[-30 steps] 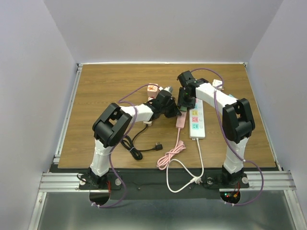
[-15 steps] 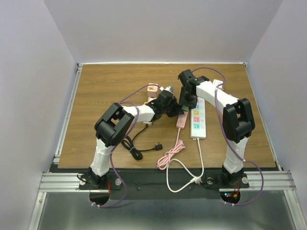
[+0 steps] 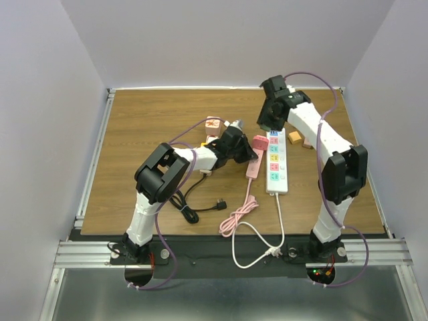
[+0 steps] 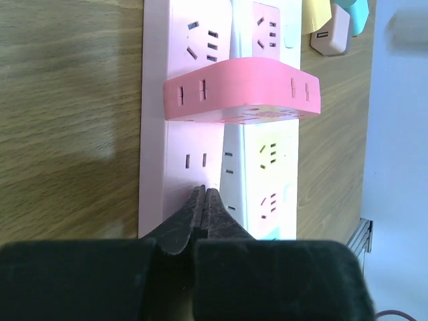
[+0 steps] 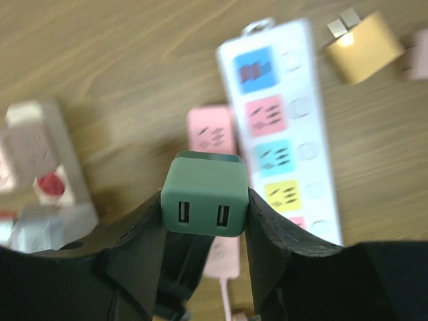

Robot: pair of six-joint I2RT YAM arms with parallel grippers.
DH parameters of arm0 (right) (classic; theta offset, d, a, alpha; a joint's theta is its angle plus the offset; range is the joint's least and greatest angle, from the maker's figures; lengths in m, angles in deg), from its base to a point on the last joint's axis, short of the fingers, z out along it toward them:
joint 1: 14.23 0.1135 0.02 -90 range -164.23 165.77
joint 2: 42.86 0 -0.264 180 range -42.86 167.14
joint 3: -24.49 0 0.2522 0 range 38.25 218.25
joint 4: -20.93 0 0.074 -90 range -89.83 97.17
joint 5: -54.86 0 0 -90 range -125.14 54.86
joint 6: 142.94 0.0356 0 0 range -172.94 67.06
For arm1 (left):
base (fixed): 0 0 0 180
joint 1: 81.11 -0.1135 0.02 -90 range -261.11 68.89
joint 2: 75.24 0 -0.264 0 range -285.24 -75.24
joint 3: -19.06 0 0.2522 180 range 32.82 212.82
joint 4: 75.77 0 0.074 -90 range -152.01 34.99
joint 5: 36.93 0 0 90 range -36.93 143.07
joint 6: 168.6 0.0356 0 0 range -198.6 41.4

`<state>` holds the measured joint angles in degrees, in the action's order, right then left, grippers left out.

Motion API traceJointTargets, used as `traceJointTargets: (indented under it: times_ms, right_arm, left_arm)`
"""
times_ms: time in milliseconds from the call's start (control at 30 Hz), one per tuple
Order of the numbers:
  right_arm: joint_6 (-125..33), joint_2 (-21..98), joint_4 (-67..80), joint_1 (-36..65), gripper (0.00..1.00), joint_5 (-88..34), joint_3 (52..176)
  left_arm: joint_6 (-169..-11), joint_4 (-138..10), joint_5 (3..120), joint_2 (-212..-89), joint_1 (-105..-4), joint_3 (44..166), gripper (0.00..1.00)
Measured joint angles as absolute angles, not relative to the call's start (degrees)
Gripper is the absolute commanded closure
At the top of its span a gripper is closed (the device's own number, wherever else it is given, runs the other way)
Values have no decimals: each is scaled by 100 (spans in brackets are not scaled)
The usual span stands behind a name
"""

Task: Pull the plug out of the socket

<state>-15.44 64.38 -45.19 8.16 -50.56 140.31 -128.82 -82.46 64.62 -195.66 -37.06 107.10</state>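
- Jaws on the left gripper (image 4: 204, 200) are pinched tight together with nothing between them. Those on the right gripper (image 5: 204, 215) are clamped on a small green plug (image 5: 204, 194), one finger on each side.
- Nearest the arm bases, a pink cord (image 3: 235, 219) lies bunched on the table (image 3: 147, 120). A black cord (image 3: 189, 212) is coiled to its left, beside the left arm.
- Further in, a pink power strip (image 4: 177, 134) and a white power strip (image 3: 275, 167) lie side by side, edge against edge as the left wrist view shows them.
- The left gripper's closed tips rest on the near part of the pink power strip, and I'd say they are pinning it down.
- Just past those tips, a pink block adapter (image 4: 241, 90) sits on the pink power strip and overhangs toward the white one.
- Beyond that, near the far end of the white power strip, the right gripper holds the green plug in the air. It is clear of both strips, with its two ports facing the wrist camera.
- About level with the pink block adapter, a tan charger (image 5: 364, 37) lies loose on the wood, just right of the white power strip.
- To my eye the pull itself is done, since the green plug is out of any socket and hangs above the table.
- The next move calls for carrying it sideways to bare wood, well away from the strips and the loose charger. It then needs lowering until it touches down before the right jaws let go.
- The left gripper should probably keep its weight on the strip until the plug is down.
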Motion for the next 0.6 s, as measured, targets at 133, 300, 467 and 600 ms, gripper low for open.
traceJointTargets:
  times_ms: [133,300,467,600]
  right_arm:
    - [-1555,6368,-4495,191,100,-5517,14031]
    - [-1774,6464,-4447,-630,100,-5956,14053]
    - [-1911,7024,-4429,-805,97,-6155,14053]
    - [-1994,7452,-4425,-816,79,-6160,14066]
  left_arm:
    - [-12814,-8087,6368,-19435,-3693,10642,100]
    - [-12672,-7787,6280,-19231,-3699,10550,100]
    - [-12519,-7494,6328,-19041,-3688,10465,100]
    - [-12440,-7326,6361,-18943,-3669,10410,100]
